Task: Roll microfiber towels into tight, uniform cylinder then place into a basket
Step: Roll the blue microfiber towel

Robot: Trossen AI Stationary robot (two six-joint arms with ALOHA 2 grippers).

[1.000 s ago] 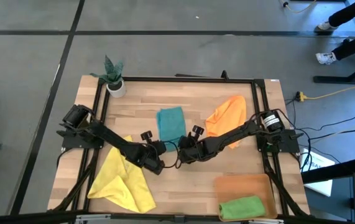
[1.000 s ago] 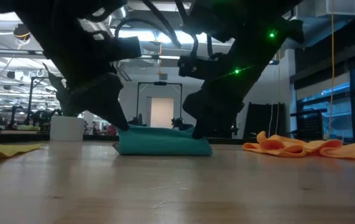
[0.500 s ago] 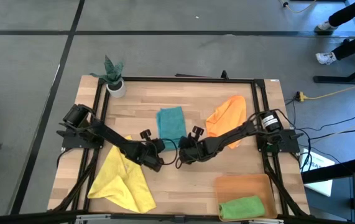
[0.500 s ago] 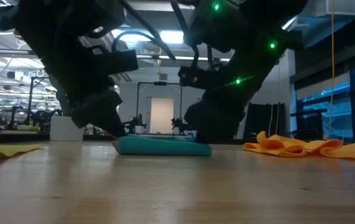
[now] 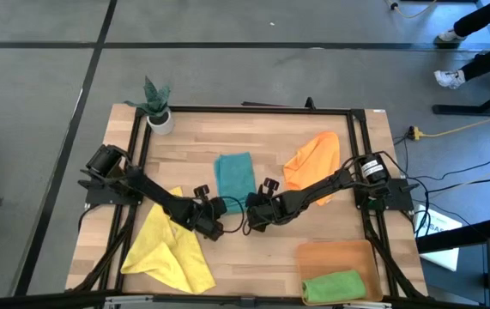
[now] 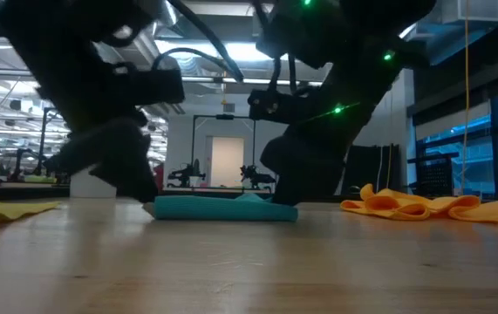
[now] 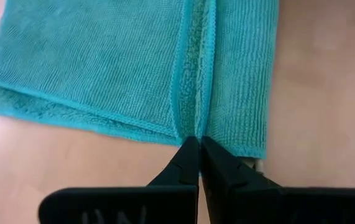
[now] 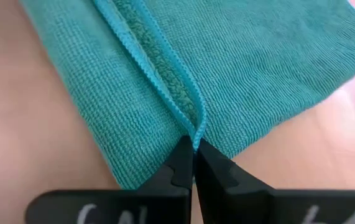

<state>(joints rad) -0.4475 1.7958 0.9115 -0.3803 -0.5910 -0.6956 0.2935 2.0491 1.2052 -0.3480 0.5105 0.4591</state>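
Teal microfiber towel [image 5: 234,174] lay folded flat near the middle of the pale wooden table [image 5: 313,227]. The left gripper [image 7: 197,144] and right gripper [image 8: 193,146] each pinched its near hemmed edge, fingers shut on the cloth. A green rolled towel [image 5: 334,285] sat inside the translucent orange-brown rectangular basket [image 5: 335,255]. The crumpled yellow towel [image 5: 169,249] and orange towel [image 5: 314,157] lay apart.

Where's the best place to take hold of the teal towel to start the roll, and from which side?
Probably its near short edge, coming from the front of the table. The teal towel lies flat and folded, its hemmed layers meeting along that edge, where the shut left tool and right tool both already pinch a corner.
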